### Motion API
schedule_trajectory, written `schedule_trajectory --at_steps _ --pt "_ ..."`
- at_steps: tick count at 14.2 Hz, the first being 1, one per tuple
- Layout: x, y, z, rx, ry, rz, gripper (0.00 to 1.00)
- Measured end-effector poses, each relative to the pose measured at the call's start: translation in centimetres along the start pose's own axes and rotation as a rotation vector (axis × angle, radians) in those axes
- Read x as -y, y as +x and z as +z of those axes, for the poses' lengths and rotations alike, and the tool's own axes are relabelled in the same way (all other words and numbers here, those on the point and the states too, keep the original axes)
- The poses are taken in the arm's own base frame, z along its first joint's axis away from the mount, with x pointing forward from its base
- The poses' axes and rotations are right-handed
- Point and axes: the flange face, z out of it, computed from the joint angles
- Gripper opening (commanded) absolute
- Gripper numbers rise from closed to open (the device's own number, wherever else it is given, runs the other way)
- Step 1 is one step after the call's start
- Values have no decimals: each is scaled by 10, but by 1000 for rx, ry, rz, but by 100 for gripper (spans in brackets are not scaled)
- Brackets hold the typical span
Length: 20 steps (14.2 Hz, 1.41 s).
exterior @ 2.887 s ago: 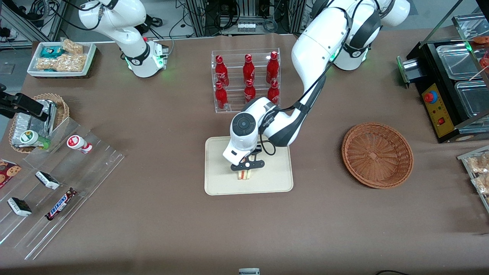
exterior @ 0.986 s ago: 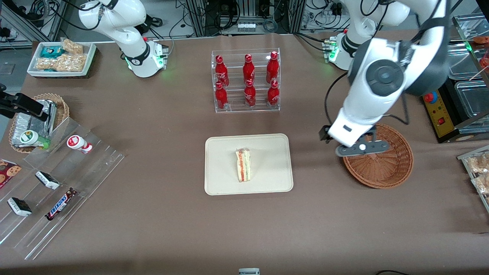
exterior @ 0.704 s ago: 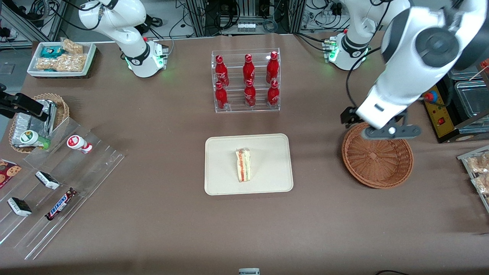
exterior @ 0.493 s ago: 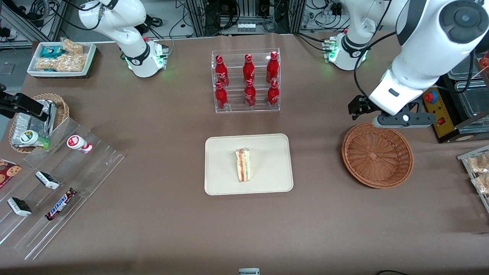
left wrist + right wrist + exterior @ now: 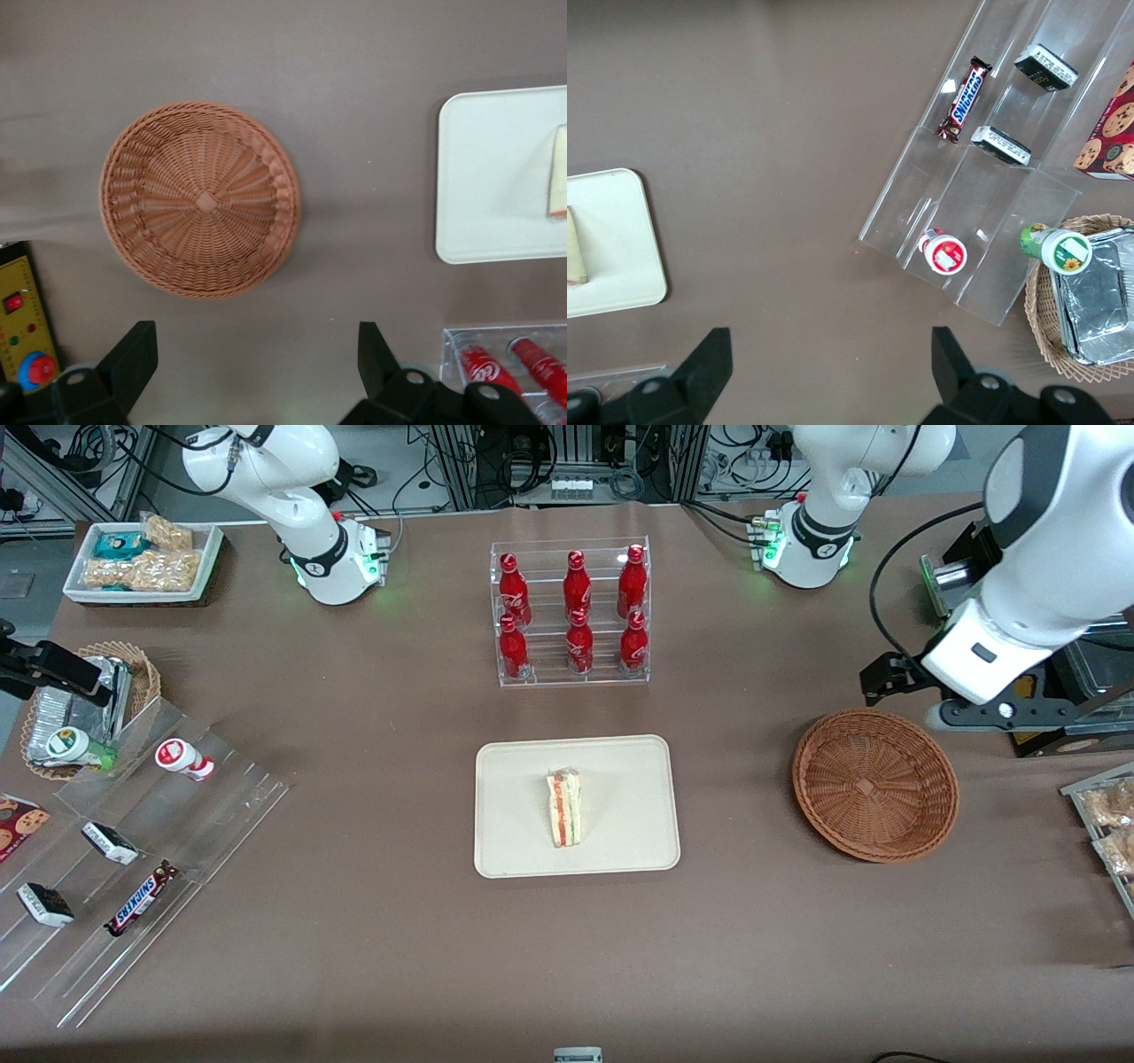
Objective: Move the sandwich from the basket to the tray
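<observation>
The sandwich, a pale wedge with red, white and green layers, lies in the middle of the cream tray, and nothing touches it. Toward the working arm's end of the table sits the reddish-brown wicker basket, with nothing in it. My left gripper hangs raised off the table, just past the basket's rim and a little farther from the front camera. It is open and holds nothing. The left wrist view looks down on the basket, the tray, an edge of the sandwich and the spread gripper.
A clear rack of red bottles stands farther from the front camera than the tray. A black machine with a yellow panel sits close beside my gripper. A clear stepped stand of snacks and a tan basket of foil packets lie toward the parked arm's end.
The gripper has let go of the sandwich on the tray, risen, and swung over the basket toward the working arm's end. The sandwich stays on the tray.
</observation>
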Motion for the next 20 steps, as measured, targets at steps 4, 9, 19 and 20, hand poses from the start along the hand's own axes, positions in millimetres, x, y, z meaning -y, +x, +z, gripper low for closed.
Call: schedule_trajectory --at_steps 4,9,19,20 --pt "33 0 -3 -2 -6 18 100" --pt "55 -1 -5 5 -9 54 100" --pt "46 -15 -33 2 -10 76 100" --pt "46 -15 -36 -8 -10 77 100"
